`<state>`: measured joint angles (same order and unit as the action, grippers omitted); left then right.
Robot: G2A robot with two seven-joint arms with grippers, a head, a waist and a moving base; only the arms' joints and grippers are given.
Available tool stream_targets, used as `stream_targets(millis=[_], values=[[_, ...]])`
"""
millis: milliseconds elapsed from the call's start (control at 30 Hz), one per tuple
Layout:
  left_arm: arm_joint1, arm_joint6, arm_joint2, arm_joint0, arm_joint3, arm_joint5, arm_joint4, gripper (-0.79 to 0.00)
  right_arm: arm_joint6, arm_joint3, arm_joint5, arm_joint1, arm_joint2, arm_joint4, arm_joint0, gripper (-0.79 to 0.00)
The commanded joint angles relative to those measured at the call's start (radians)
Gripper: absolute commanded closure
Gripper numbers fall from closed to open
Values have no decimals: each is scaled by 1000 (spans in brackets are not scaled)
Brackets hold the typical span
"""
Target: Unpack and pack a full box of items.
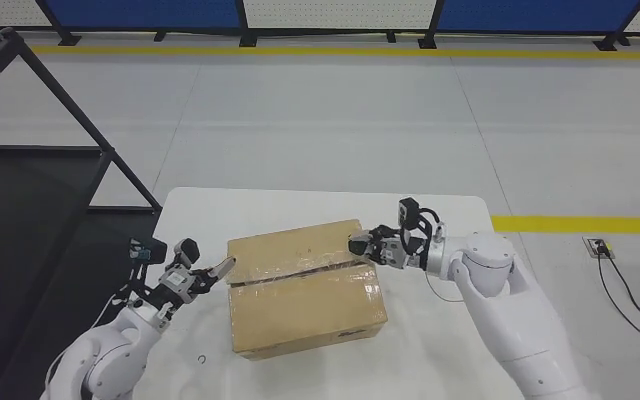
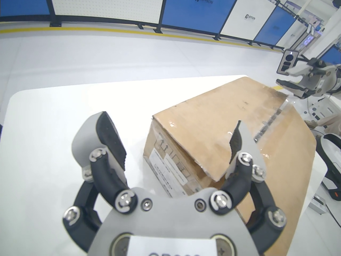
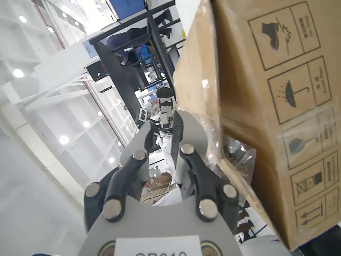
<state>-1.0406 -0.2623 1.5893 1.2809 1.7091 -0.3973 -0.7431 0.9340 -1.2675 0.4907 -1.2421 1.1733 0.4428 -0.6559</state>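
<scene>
**A:** Box (image 1: pixel 305 300) first. Where does it lie?

**B:** On the white table (image 1: pixel 440 215), flaps partly raised. Its long axis runs side to side, from one arm toward the other. The clear tape seam (image 1: pixel 300 272) follows that axis along the top.

**A:** Start with the nearer arm.

**B:** The left gripper (image 2: pixel 171 120) sits just beside the box's left end, about level with the top edge and aimed along the long axis. Its fingers (image 2: pixel 110 137) are spread wide with nothing between them. From its wrist, the box's near corner lies straight ahead, between the two pads.

**A:** And farther off?

**B:** The right gripper (image 1: pixel 356 245) is at the far right corner of the top, where the seam meets the edge. Its forearm lies low and comes in from the right side. Only a narrow gap separates its fingers, and I see nothing gripped in it. A loose flap of tape (image 3: pixel 237 158) hangs just beside one finger.

**A:** So which arm acts?

**B:** I'd judge the right one. The tape end is right next to its fingers, so it is better placed to pinch the flap and peel along the seam toward the left. The left gripper could brace the other end. Unbraced, the box may slide instead of the tape lifting.
</scene>
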Motion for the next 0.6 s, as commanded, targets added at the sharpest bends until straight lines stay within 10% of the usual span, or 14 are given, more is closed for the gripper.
stream_targets(millis=[0,567], values=[[1,2,12,3,-7,-1,7,-785,14,4,25,0,-14,-8,11,0],[3,2,37,12,-28,-2,23,-785,42,-8,74,1,-154,-159,76,0]])
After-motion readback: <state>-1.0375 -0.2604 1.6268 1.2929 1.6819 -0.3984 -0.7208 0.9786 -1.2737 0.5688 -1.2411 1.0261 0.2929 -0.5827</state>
